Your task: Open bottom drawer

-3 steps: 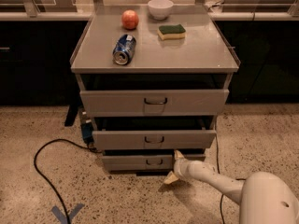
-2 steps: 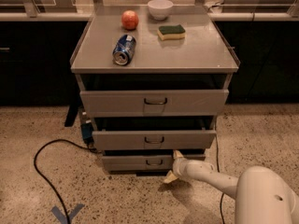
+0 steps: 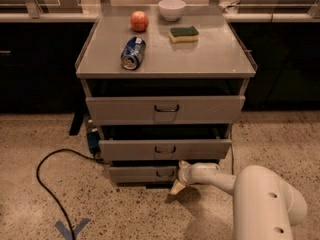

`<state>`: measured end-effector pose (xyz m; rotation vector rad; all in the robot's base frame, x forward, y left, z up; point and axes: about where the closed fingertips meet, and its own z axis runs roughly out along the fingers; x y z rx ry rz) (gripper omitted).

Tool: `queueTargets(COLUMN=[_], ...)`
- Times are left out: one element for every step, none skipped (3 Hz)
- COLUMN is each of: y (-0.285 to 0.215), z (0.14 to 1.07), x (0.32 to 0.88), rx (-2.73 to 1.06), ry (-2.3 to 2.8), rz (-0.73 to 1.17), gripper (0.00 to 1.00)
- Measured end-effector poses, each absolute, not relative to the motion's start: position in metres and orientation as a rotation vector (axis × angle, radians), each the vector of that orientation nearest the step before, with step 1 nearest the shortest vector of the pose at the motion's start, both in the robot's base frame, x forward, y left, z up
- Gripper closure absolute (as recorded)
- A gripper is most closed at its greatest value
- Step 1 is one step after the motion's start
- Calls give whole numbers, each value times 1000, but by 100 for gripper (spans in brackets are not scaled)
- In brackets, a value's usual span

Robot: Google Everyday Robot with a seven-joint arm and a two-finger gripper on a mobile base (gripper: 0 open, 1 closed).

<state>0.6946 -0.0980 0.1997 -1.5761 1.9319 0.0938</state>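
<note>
Change from a second ago is slight: my end effector sits a shade further left, at the right end of the bottom drawer, low centre of frame. Its jaws are apart. Open floor lies below the drawer's front edge. The narrow grey front carries a dark loop handle.

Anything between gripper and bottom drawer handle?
No. In the camera view the gripper sits low, just right of the handle on the bottom drawer; only bare drawer front shows between them.

Bulky white rounded arm, cream gripper beside bottom drawer
</note>
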Motion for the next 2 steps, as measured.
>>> queueTargets(y=[-105, -127], z=[181, 164], x=[686, 662], rx=[-1611, -1563], ry=[2035, 2169], rz=[141, 212], gripper=[0, 0])
